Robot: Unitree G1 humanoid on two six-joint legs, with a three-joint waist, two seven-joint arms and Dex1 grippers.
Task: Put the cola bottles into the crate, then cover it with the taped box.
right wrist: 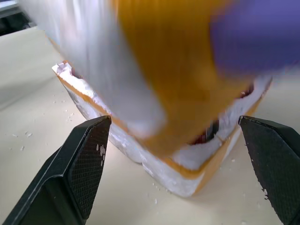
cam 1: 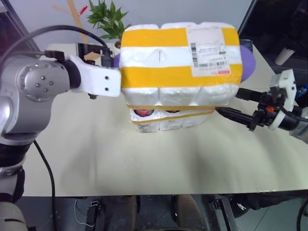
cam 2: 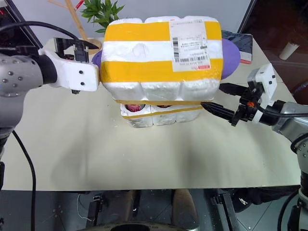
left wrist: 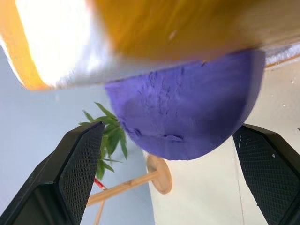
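Held over the crate (cam 1: 166, 120), the box (cam 1: 179, 62) is being judged light, stiff, crumbly foam, best pressed at its ends; both tools, left (left wrist: 173, 183) and right (cam 2: 216, 99), are spread, holding it up between them.

Bright, even light across the head views, and a soft broad shadow spreads on the table (cam 1: 144, 159) under and in front of the crate (cam 1: 163, 120). In both wrist views the taped box (right wrist: 154, 70) smears into streaks of yellow and white just past the fingertips (right wrist: 89, 159), with white glare on the foam. The purple object (left wrist: 187, 112) beyond the left fingertips (left wrist: 84, 164) keeps some surface texture; the plant (left wrist: 110, 136) behind it reads soft.
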